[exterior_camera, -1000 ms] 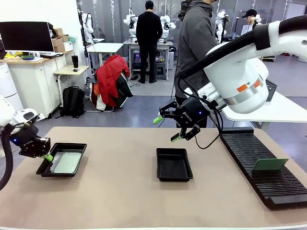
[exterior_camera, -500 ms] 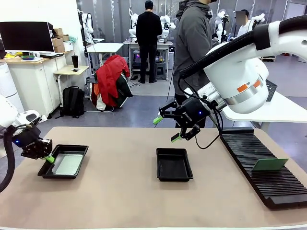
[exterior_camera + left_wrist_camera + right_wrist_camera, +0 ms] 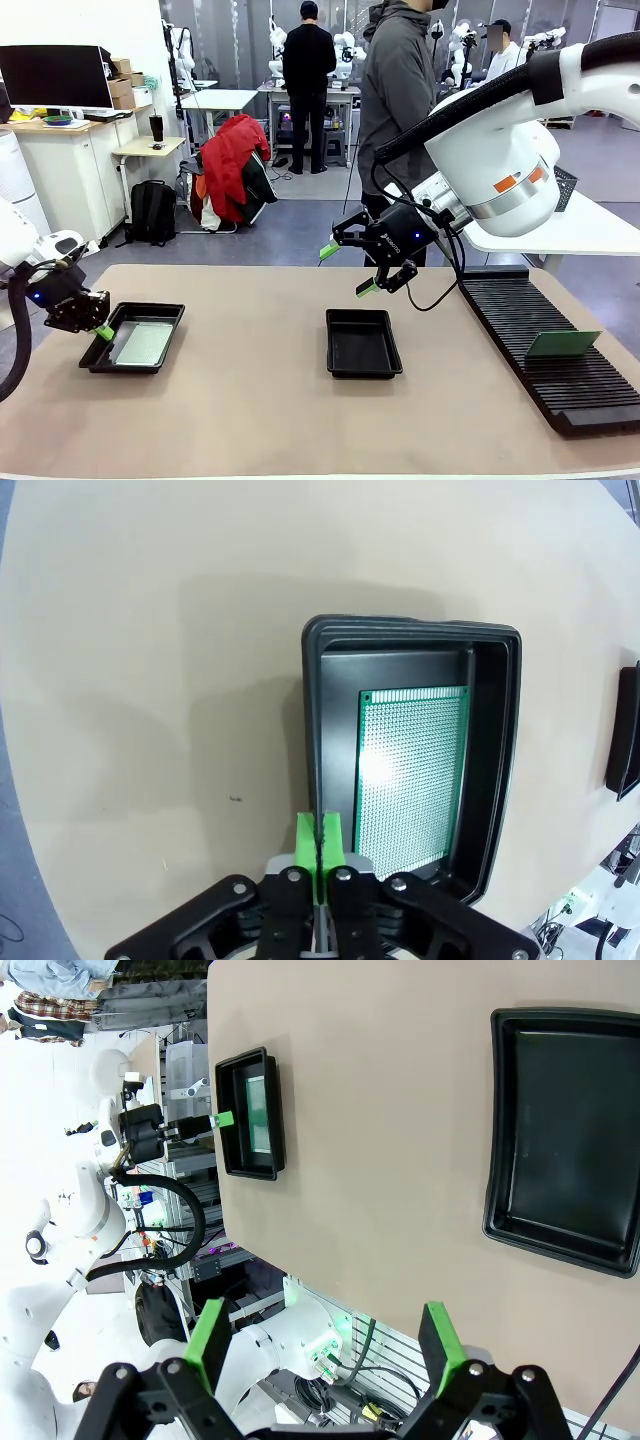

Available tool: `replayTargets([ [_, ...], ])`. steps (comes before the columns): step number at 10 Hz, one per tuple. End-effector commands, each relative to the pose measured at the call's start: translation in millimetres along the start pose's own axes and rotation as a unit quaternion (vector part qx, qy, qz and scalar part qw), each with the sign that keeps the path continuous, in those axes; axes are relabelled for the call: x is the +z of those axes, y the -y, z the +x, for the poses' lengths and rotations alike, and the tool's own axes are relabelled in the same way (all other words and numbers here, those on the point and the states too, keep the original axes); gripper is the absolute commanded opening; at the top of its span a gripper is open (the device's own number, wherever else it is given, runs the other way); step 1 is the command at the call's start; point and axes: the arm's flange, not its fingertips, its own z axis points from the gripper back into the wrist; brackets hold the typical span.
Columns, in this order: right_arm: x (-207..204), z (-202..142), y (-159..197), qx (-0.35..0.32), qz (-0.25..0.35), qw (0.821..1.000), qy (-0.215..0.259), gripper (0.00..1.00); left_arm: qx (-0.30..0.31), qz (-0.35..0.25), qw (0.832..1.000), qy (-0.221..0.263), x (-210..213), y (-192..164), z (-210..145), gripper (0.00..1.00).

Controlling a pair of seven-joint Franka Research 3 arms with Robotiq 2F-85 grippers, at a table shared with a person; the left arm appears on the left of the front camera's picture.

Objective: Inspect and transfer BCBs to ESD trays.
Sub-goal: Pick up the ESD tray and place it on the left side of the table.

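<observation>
At far left of the worktop [image 3: 260,400]: left claw [image 3: 100,330], low, green fingers pressed together, the left tray's rim wall pinched between them. Tip sits at the left rim of the left ESD tray [image 3: 172,335]. In the left wrist view the shut claw [image 3: 320,845] lines up with one long wall of that tray [image 3: 410,628].

One BCB [image 3: 142,343] lies flat on the left tray's floor. In the wrist view it is a green perforated board [image 3: 410,780] with glare on its face, set toward the wall away from the claw, with bare black floor showing beside it.

Centre of worktop: second ESD tray [image 3: 363,343], black, nothing in it; well apart from the left tray. Right wrist view gives the same bare floor [image 3: 565,1130].

Above and just beyond it: right claw [image 3: 347,270], off the worktop, fingers spread wide, holding nothing. Spread equally clear from its own camera [image 3: 325,1338].

Behind it, at the far side: a person in a grey hooded jacket [image 3: 398,90].

Right edge: long black slotted rack [image 3: 510,310], with a second BCB [image 3: 563,343] standing tilted in its slots toward the near end.
</observation>
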Motion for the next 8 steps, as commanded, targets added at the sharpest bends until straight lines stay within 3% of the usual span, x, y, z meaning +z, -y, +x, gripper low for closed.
replayTargets([
  [1, 0, 0, 0, -0.002, -0.002, 1.000, 0.000, 1.00, 0.000, 0.000, 1.000, 0.000, 0, 0, 0, 0.03],
  [2, 0, 0, 0, -0.002, -0.002, 1.000, 0.000, 1.00, 0.000, 0.010, 1.000, -0.010, 3, 0, -1, 0.16],
  [3, 0, 0, 0, -0.002, -0.002, 1.000, 0.000, 1.00, -0.013, 0.028, 0.999, -0.016, 5, 4, -3, 0.56],
  [4, 0, 0, 0, -0.002, -0.002, 1.000, 0.000, 1.00, -0.015, 0.043, 0.999, -0.021, 8, 7, -5, 0.70],
  [5, 0, 0, 0, -0.002, -0.002, 1.000, 0.000, 1.00, -0.013, 0.048, 0.998, -0.027, 11, 9, -7, 1.00],
  [7, 0, 0, 0, -0.002, -0.002, 1.000, 0.000, 1.00, -0.008, 0.065, 0.997, -0.033, 23, 13, -10, 1.00],
  [8, 0, 0, 0, -0.002, -0.002, 1.000, 0.000, 1.00, -0.008, 0.075, 0.997, -0.033, 31, 17, -13, 0.93],
])
